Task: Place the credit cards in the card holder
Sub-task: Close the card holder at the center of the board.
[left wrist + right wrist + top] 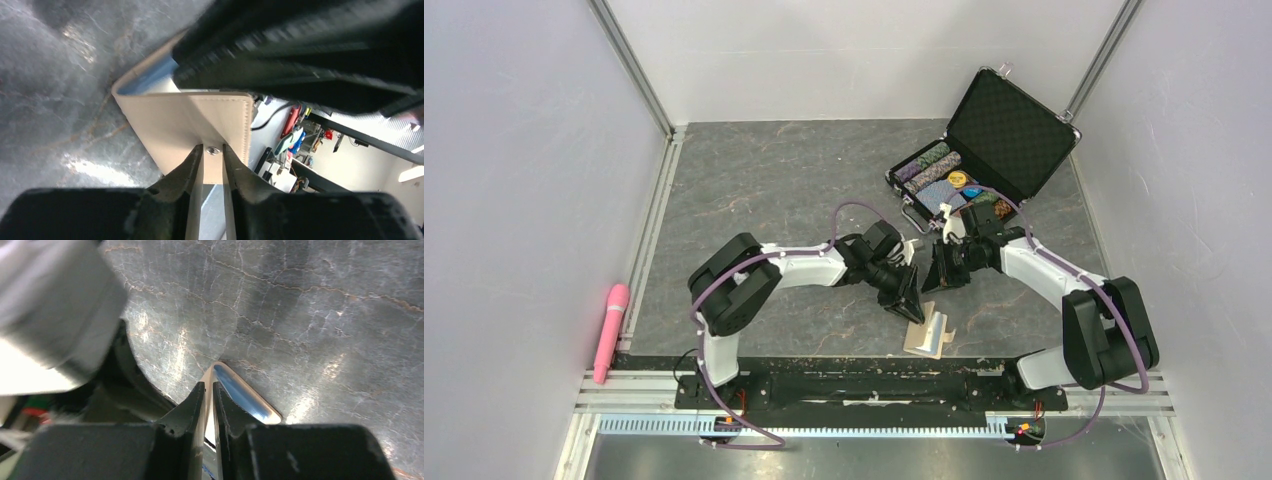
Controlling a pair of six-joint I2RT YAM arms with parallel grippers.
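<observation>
Tan leather-look folding card holder (927,338) sits at 6 o'clock on grey marbled table (764,190), partly open, blue lining showing. Left gripper (213,149) is at its snap-button flap. Right gripper (209,385), at 1 o'clock of the left, is nearly shut, close by the holder; whether anything is between its fingers is unclear.

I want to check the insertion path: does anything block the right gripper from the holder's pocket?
Nothing visible does. The right gripper sits close by the holder's blue-lined edge, nearly shut, whether on a card, the holder wall or nothing unclear. The left gripper is at the snap flap, aside.
</observation>
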